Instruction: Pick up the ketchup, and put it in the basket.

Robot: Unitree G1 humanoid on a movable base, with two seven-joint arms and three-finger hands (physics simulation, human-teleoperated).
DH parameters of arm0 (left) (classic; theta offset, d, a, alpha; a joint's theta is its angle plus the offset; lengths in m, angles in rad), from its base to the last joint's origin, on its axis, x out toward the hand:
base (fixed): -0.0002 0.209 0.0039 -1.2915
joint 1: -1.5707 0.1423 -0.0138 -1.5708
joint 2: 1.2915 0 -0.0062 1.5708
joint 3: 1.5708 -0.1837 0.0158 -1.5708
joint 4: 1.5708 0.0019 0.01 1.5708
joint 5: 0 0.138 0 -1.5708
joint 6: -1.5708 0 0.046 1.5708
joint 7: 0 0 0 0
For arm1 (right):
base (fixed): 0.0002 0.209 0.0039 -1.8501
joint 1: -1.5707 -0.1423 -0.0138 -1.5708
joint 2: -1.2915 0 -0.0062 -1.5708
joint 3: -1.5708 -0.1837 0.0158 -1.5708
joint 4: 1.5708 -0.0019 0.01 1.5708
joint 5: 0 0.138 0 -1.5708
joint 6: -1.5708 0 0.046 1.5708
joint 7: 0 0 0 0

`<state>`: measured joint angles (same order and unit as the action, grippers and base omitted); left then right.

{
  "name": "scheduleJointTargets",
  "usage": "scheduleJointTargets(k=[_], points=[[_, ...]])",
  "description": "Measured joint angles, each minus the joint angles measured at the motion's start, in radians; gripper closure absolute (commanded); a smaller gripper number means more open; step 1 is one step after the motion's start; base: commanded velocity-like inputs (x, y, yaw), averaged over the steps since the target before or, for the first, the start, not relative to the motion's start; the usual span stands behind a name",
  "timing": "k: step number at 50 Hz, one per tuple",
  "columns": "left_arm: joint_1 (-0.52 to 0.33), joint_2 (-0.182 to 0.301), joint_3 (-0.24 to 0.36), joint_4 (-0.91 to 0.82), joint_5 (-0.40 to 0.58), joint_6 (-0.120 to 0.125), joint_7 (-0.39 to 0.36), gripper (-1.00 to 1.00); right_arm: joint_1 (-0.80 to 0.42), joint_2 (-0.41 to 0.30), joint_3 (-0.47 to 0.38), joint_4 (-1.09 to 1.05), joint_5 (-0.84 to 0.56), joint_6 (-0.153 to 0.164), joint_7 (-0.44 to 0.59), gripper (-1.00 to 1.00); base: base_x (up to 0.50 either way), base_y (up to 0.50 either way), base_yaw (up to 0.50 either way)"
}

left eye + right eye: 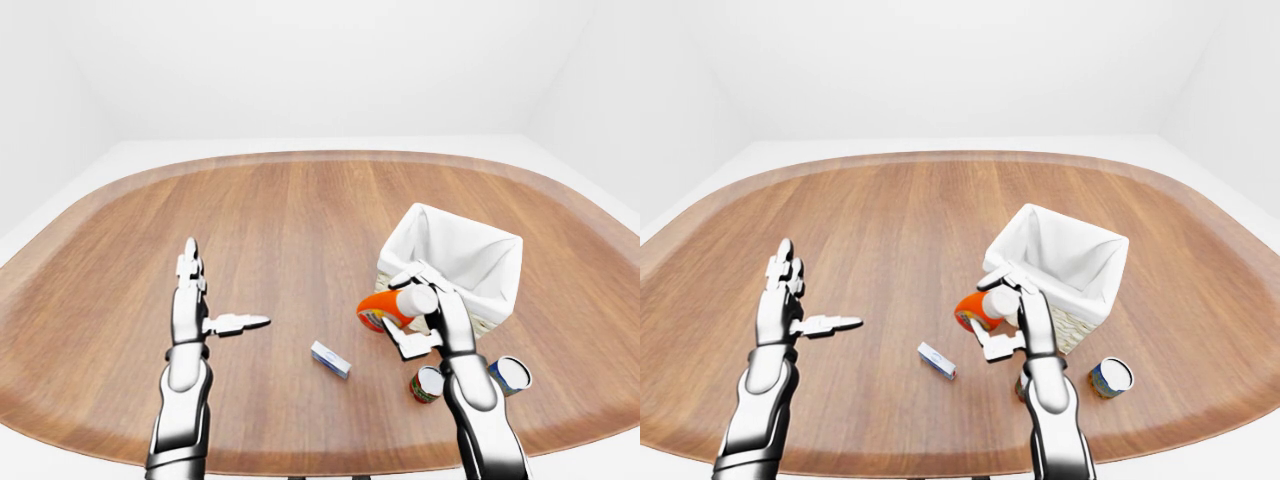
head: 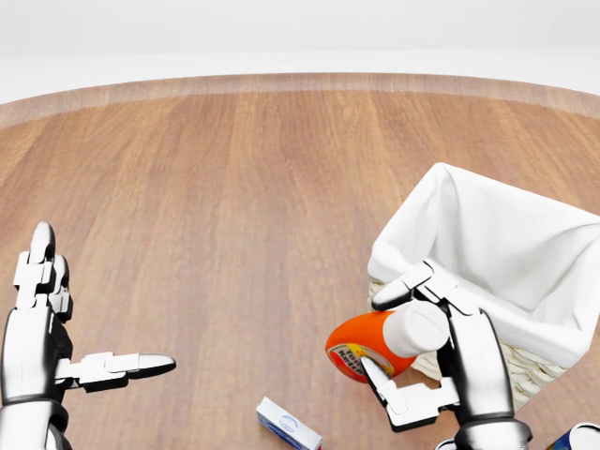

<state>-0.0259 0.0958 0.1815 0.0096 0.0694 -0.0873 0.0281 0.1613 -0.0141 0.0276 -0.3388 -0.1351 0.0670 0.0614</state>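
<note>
Head view showed the right hand [image 2: 427,352] closed round the ketchup [image 2: 373,343] near its white cap, the bottle held off the table [image 2: 234,187], lying almost level with its orange base pointing to the view's left. It sat just beside the basket [image 2: 525,323], at the near-left wall of the white liner, not yet over the opening. The left hand [image 2: 47,328] stood apart at the view's left, fingers spread and holding nothing. I judged the carry to be in hand, with the pick done. The next move called for lifting the bottle above the rim and across, toward the view's right, before letting go. A small box [image 2: 288,427] lay on the table below the bottle.
</note>
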Motion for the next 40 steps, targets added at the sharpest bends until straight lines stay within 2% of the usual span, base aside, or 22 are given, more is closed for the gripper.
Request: scheduleJointTargets(k=[2, 17, 40], points=[[0.0, 0.0, 0.001, -0.001, -0.001, 0.0, 0.0, -1.0, -0.009, -0.001, -0.006, -0.016, -0.005, 0.02, 0.002, 1.0, 0.0, 0.0, 0.0], [0.005, -0.001, 0.004, -0.013, -0.005, 0.0, -0.004, -1.0, -0.098, -0.015, -0.051, -0.096, -0.054, 0.02, 0.018, 1.0, 0.0, 0.0, 0.0], [0.003, 0.0, 0.006, -0.013, -0.009, 0.0, -0.005, -1.0, -0.242, -0.059, -0.104, -0.093, -0.141, 0.02, 0.051, 1.0, 0.0, 0.0, 0.0]])
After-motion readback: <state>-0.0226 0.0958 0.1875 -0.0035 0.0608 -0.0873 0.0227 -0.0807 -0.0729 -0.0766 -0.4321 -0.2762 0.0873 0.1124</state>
